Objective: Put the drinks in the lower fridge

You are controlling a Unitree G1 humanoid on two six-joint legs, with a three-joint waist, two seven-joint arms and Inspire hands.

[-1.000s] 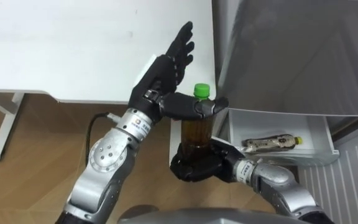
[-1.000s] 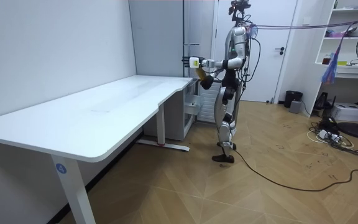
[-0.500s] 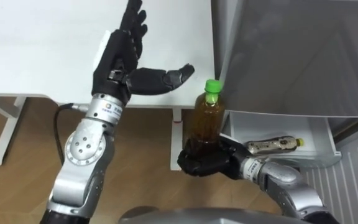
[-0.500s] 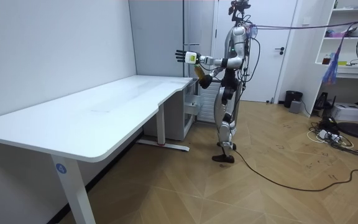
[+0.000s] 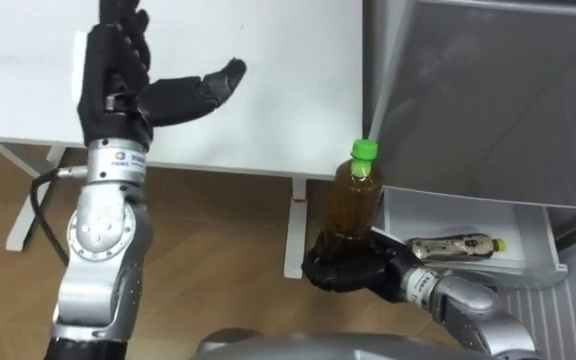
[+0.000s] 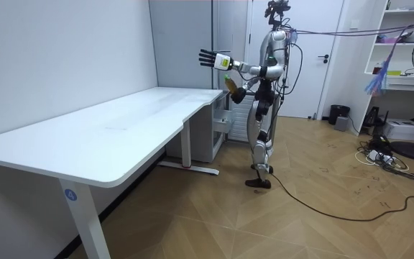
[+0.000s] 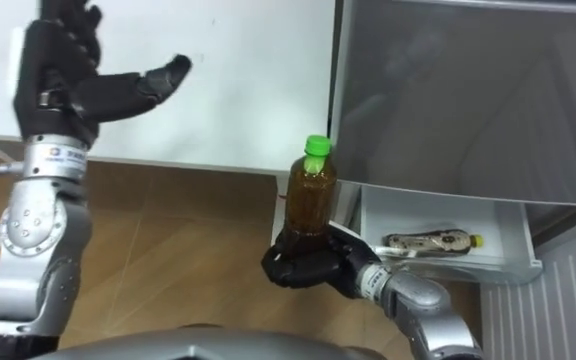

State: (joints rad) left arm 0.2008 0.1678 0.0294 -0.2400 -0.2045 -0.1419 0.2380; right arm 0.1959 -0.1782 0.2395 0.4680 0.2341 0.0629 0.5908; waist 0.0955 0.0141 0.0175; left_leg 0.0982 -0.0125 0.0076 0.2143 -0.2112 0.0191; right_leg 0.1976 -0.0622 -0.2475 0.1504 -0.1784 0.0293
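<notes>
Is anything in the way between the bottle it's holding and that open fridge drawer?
Nothing visible. The right hand grips the green-capped bottle upright just beside the open drawer, where another bottle lies flat with bare drawer bottom around it. The left hand is open over the table, well clear.

A white desk (image 6: 121,126) on wood floor (image 6: 279,223), grey wall (image 6: 63,50), perhaps shelves (image 6: 407,43) beyond.
</notes>
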